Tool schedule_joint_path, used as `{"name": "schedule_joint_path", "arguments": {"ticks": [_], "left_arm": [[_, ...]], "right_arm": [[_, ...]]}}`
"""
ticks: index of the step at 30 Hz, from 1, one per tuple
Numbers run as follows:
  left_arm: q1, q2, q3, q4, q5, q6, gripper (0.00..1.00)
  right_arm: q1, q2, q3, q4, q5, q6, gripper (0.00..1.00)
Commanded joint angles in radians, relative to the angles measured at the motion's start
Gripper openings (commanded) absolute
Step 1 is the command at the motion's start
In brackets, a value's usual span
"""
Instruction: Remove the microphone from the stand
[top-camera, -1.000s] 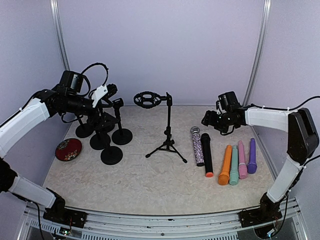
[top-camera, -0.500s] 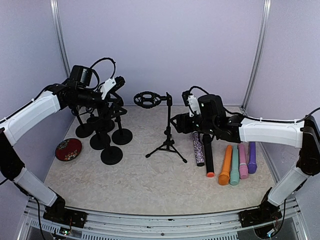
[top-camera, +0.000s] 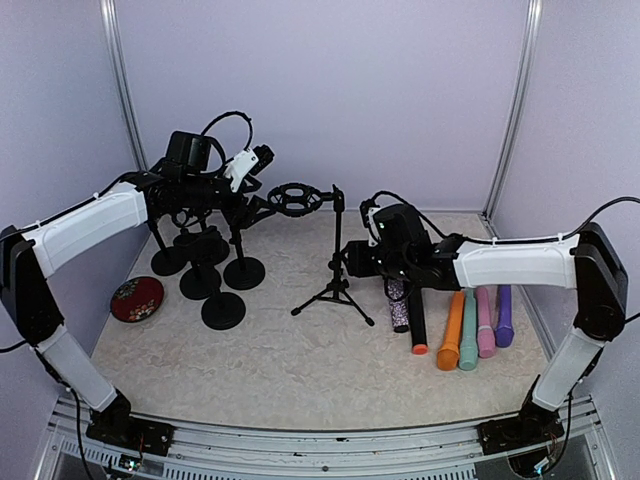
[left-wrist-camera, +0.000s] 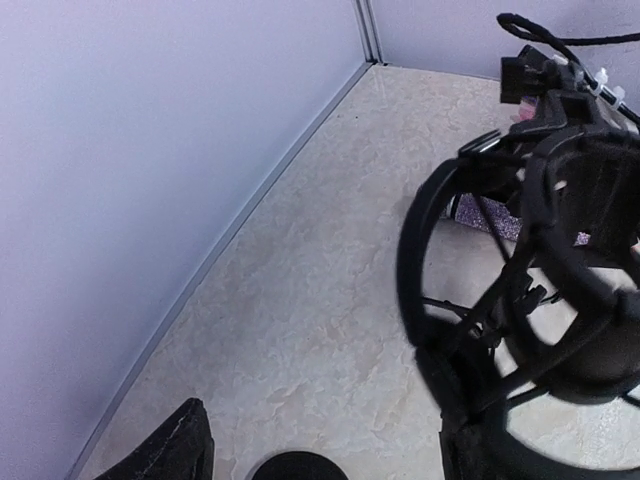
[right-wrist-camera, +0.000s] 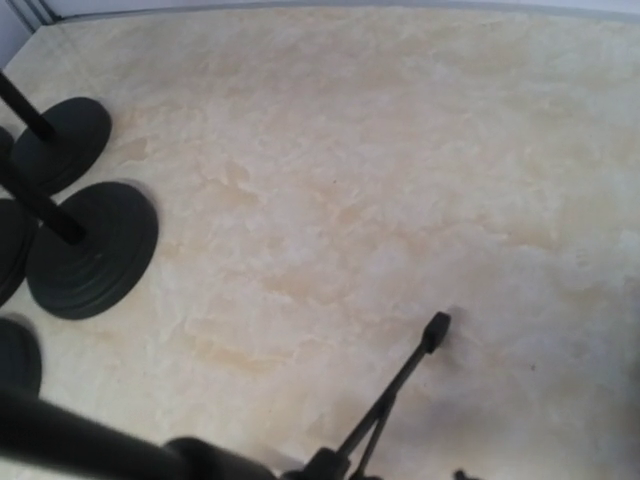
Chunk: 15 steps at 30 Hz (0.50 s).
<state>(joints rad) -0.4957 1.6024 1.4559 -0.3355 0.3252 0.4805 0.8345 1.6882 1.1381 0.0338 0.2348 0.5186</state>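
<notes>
A black tripod stand stands mid-table with a round shock-mount ring at its top; I see no microphone in the ring. My left gripper is open just left of the ring. In the left wrist view the ring fills the right side, against my right finger, and the gripper is empty. My right gripper sits right beside the stand's pole; its fingers are hidden. The right wrist view shows a tripod leg. Several microphones lie to the right, among them a glittery one and a black one.
Several round-base stands cluster at the left under my left arm, also in the right wrist view. A red disc lies at the far left. Orange, teal, pink and purple microphones lie right.
My left gripper has moved right, up to the shock-mount ring. My right arm has swung left from near the glittery and black microphones to the tripod stand's pole.
</notes>
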Motion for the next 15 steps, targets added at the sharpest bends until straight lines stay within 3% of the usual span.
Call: {"name": "schedule_joint_path", "arguments": {"ticks": [1,15], "left_arm": [[-0.023,0.001,0.038,0.033,0.061,0.014,0.75],[-0.086,-0.058,0.032,-0.222,0.251,0.16,0.75]], "right_arm": [[0.008,0.035,0.083,-0.026,0.037,0.023,0.55],[0.002,0.177,0.313,-0.095,-0.007,-0.037,0.55]]}}
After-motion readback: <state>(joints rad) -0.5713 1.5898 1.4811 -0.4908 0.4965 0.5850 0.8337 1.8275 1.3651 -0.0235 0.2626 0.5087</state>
